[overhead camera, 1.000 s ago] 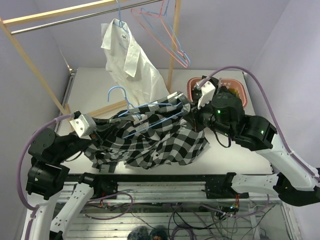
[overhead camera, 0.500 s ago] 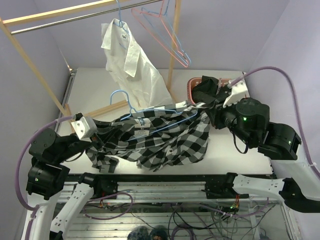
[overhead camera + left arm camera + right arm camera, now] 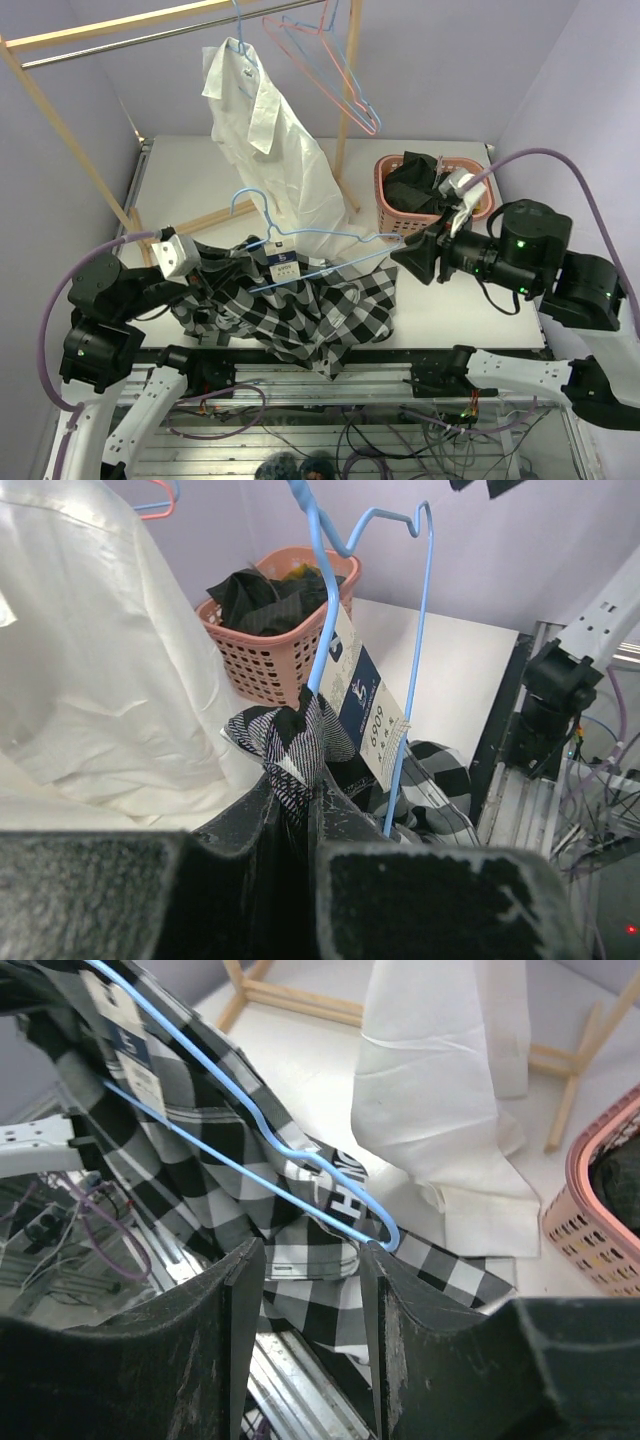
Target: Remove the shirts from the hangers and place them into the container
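Left gripper (image 3: pixel 303 780) clamped on the checked shirt (image 3: pixel 320 310), shirt bunched at lower centre of the top view, blue hanger (image 3: pixel 325 630) stretched across it, right gripper (image 3: pixel 310 1260) jaws apart with the hanger's end at the gap, white shirt (image 3: pixel 270 110) hanging upper centre, pink basket (image 3: pixel 385 195) at right.

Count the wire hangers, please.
4: light blue wire hanger in the white shirt; pink hanger and blue hanger empty on the rail; another blue hanger in the black-and-white checked shirt. Others may be hidden.
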Robot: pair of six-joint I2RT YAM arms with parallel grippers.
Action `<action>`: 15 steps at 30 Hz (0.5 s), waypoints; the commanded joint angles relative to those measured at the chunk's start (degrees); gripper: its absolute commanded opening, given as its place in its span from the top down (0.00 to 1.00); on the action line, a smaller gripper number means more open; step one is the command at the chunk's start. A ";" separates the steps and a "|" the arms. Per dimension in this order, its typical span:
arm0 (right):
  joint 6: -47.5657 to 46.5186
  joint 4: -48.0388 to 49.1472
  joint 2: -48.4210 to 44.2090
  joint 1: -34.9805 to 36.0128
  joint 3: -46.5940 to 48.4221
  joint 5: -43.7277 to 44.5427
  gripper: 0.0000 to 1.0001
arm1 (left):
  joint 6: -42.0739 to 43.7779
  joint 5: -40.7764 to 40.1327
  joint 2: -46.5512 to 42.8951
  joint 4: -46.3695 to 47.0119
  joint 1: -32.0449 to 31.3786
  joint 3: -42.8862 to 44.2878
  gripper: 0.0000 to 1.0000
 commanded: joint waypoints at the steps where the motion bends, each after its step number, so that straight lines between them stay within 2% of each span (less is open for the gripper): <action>1: -3.01 -0.12 -0.79 -0.01 1.59 -5.86 0.57 | -0.88 5.60 -0.24 4.77 0.31 -0.41 0.93; 6: -4.28 -0.09 -1.28 -0.05 0.45 -11.23 0.57 | -1.30 7.82 -0.97 5.89 0.31 -0.89 0.93; 15: -5.83 -0.58 -2.11 -0.01 -0.62 -10.64 0.55 | -2.11 11.76 -1.99 6.54 0.30 -0.62 0.93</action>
